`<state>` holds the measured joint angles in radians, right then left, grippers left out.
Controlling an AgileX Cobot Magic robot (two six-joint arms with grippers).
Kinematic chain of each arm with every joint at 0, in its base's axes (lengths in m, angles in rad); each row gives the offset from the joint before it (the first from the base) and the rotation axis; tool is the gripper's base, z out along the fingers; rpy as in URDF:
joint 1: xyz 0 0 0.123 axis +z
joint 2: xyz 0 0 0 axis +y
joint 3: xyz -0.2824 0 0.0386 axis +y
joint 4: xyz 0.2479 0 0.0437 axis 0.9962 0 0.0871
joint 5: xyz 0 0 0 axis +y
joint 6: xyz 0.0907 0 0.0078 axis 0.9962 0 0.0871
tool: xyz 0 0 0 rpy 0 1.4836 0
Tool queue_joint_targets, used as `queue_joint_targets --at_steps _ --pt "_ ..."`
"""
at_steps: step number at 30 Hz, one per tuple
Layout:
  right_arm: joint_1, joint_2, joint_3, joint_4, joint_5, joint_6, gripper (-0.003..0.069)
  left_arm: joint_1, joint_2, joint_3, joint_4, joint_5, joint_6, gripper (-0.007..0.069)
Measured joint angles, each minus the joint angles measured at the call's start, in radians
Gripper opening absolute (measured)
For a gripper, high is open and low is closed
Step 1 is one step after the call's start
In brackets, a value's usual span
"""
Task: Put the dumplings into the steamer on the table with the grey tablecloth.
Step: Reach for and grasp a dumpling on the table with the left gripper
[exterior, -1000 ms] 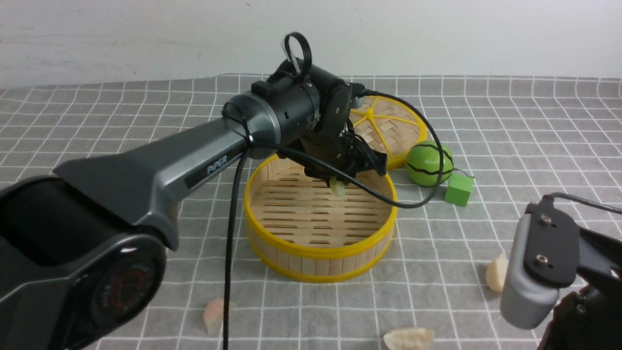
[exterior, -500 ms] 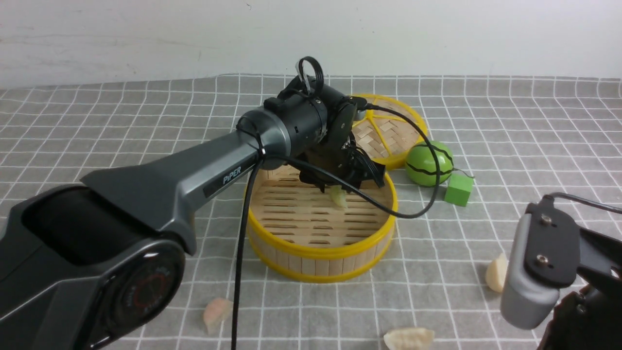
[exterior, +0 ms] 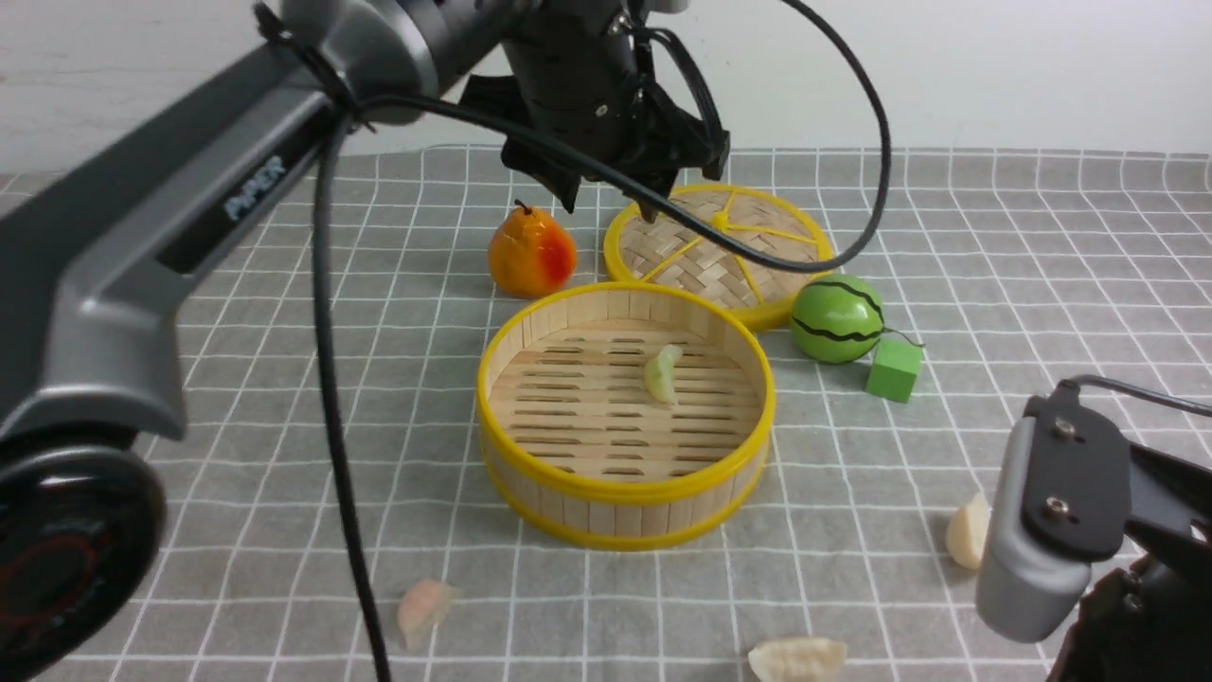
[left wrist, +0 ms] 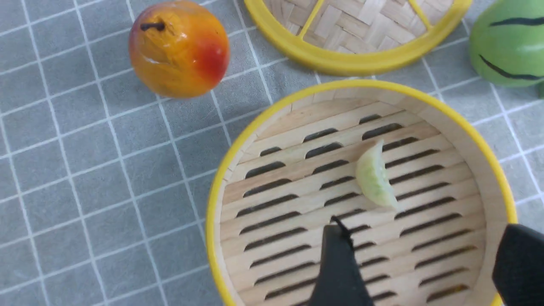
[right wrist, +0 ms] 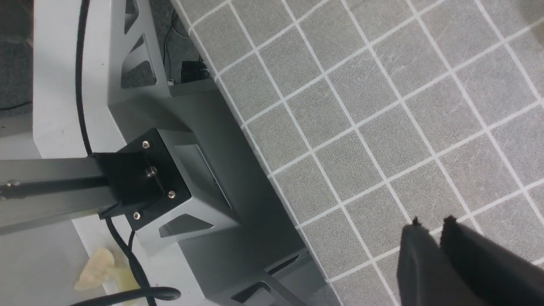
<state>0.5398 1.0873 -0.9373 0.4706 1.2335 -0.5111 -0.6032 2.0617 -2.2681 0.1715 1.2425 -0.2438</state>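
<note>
well, left gripper (left wrist: pixel 425 238) hangs high above the steamer (exterior: pixel 625 493), jaws spread wide, nothing between them. green dumpling (exterior: pixel 663 372) lies on the slats inside, nearer the far wall, touching no wall. three more sit out on the cloth (exterior: pixel 1042 237): pink dumpling (exterior: pixel 426 606) and cream dumpling (exterior: pixel 797 658) by the tabletop's near edge, second cream dumpling (exterior: pixel 966 532) toward the right edge beside the right arm. right gripper (right wrist: pixel 431 225) hovers above the cloth near its edge, fingers almost together, gripping nothing. lid (exterior: pixel 720 242) and pear (exterior: pixel 531 254) lie just behind the steamer.
</note>
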Motion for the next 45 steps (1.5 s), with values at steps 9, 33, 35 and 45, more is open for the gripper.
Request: queue_joint_targets --at_steps 9,33,35,45 --pt "0.000 0.000 0.000 0.000 0.000 0.000 0.0085 0.000 -0.363 0.574 -0.005 0.000 0.005 0.0461" --pt "0.000 0.000 0.000 0.017 -0.023 0.000 0.0096 0.000 -0.331 1.260 0.044 -0.573 -0.125 0.0461" --pt "0.000 0.000 0.000 0.016 -0.023 0.000 0.0097 0.000 -0.303 1.260 0.060 -0.578 -0.126 0.0462" --pt "0.000 0.000 0.000 0.016 -0.021 0.000 0.0097 0.001 -0.282 1.259 0.075 -0.598 -0.134 0.0439"
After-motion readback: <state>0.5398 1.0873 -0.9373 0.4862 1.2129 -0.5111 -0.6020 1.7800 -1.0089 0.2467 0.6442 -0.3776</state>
